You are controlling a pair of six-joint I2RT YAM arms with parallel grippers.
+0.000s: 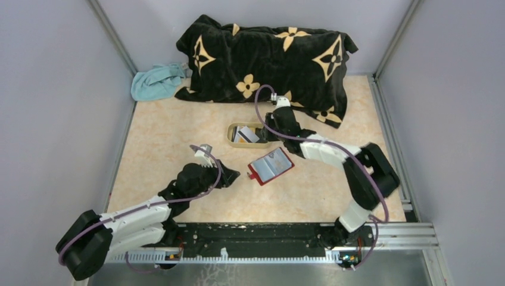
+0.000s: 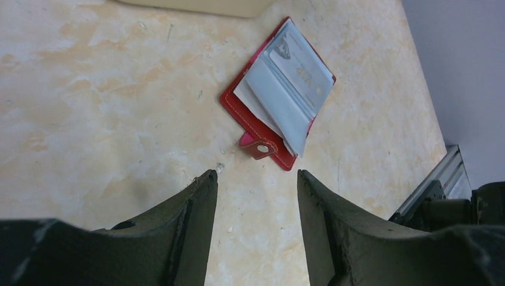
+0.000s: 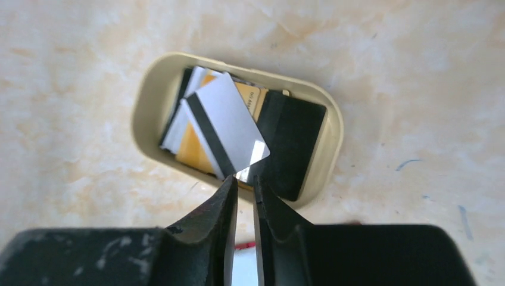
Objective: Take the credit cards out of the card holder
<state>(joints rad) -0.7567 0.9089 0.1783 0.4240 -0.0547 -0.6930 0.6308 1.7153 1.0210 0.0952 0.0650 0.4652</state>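
Observation:
The dark red card holder [image 1: 271,165] lies open on the table, pale blue-grey inside up. In the left wrist view the card holder [image 2: 280,95] shows a pale card [image 2: 301,74] still in a sleeve and its red tab [image 2: 257,146]. My left gripper [image 1: 232,174] [image 2: 256,176] is open and empty, just left of the card holder. Several credit cards [image 1: 245,135] lie in the beige oval tray [image 1: 231,136]. My right gripper [image 1: 268,126] [image 3: 245,182] hovers at the tray's [image 3: 146,95] near rim, jaws slightly apart, tips by the corner of a white striped card [image 3: 229,119] lying on the pile.
A black blanket with tan flower marks [image 1: 268,59] is heaped along the back wall, with a teal cloth [image 1: 156,80] to its left. Grey walls close in both sides. A metal rail [image 1: 268,235] runs along the front edge.

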